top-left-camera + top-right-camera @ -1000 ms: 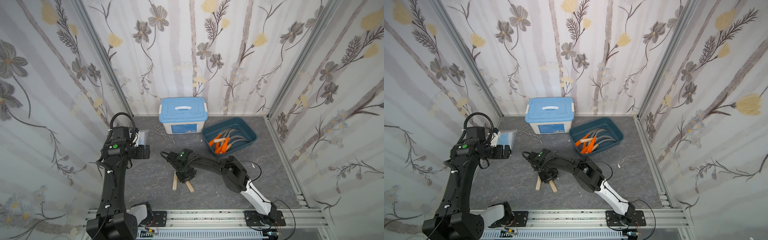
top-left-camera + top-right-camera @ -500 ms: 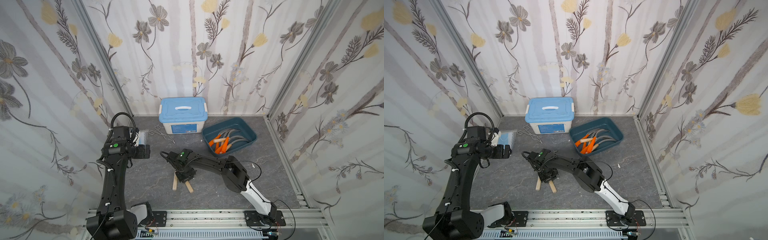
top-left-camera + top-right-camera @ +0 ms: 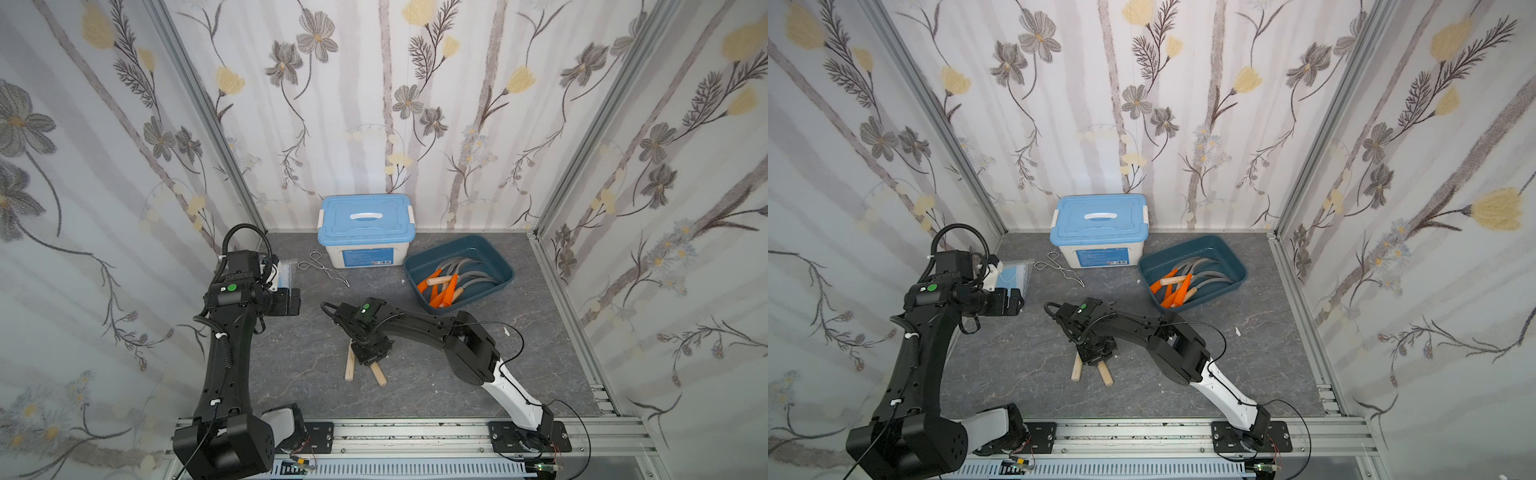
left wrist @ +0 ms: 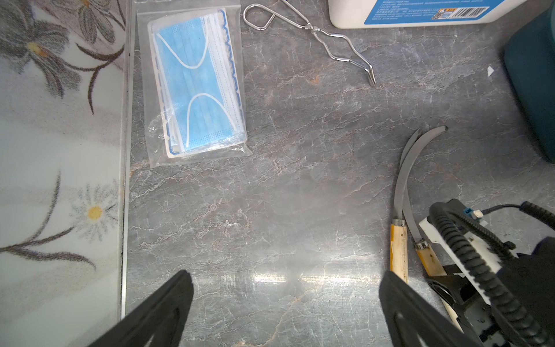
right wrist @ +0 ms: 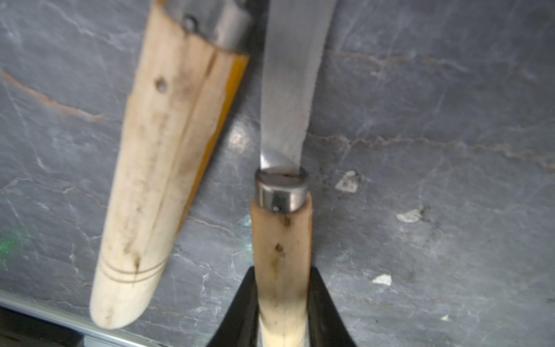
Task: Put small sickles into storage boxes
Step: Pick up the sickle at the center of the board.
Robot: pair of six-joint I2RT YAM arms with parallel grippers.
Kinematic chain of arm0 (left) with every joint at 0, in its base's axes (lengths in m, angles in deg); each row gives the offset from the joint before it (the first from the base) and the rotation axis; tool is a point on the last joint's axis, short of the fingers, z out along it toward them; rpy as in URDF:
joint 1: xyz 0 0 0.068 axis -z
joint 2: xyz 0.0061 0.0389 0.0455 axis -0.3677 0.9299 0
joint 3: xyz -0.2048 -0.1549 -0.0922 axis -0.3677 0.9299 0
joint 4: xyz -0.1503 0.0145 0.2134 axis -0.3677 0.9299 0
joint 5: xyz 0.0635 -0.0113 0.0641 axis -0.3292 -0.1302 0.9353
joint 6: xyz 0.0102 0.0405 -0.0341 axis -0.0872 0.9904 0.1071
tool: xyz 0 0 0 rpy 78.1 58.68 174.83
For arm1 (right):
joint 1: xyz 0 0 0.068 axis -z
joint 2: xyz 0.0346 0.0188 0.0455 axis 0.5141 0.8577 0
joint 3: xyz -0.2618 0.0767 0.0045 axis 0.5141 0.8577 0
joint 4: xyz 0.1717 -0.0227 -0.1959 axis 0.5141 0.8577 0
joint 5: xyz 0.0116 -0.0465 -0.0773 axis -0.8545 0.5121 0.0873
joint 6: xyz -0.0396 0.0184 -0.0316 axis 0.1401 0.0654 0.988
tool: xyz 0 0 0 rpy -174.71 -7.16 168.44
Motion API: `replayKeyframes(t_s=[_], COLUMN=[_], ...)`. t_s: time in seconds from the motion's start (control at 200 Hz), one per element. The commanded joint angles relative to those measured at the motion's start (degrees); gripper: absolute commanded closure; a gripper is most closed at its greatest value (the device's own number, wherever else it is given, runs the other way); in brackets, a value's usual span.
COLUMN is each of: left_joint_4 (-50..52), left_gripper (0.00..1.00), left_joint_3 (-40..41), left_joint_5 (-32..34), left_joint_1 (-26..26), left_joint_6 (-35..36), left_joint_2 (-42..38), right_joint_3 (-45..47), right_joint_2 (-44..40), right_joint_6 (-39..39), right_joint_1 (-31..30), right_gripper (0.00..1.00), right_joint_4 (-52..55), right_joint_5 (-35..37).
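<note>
In both top views the storage tray (image 3: 496, 257) (image 3: 1231, 255) stands in the far right corner of the worktop, with several stored sickles (image 3: 444, 286) lying inside it. Near the middle of the worktop the right gripper (image 3: 371, 353) is lowered onto two wooden-handled sickles.

In the left wrist view the left gripper (image 4: 285, 275) is spread wide above bare worktop and holds nothing. A bag of masks (image 4: 195, 87) lies by the left edge.

In the right wrist view the right gripper's fingers (image 5: 324, 306) press on both sides of the handle of the gripped sickle (image 5: 280, 237). The other sickle (image 5: 162, 168) lies just beside it, their blades crossing.
</note>
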Motion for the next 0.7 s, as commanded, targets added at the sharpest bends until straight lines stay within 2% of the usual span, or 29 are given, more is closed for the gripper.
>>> replayKeyframes(t_s=[0.0, 0.265, 0.694], left_joint_4=[-0.3, -0.5, -0.9], left_gripper=[0.0, 0.0, 0.0], left_joint_3=[-0.7, -0.8, 0.6], left_joint_5=[-0.8, -0.3, -0.6], left_joint_1=[-0.1, -0.1, 0.0], left_joint_6=[0.6, 0.8, 0.7], left_joint_2=[0.0, 0.1, -1.0], right_joint_3=[0.8, 3.0, 6.8], right_joint_2=[-0.7, -3.9, -6.9], right_joint_6=[0.8, 1.3, 3.0], right_joint_1=[0.1, 1.5, 3.5], right_gripper=[0.84, 0.92, 0.92], right_joint_4=[-0.8, -1.0, -0.8], right_joint_5=[0.9, 1.4, 1.0])
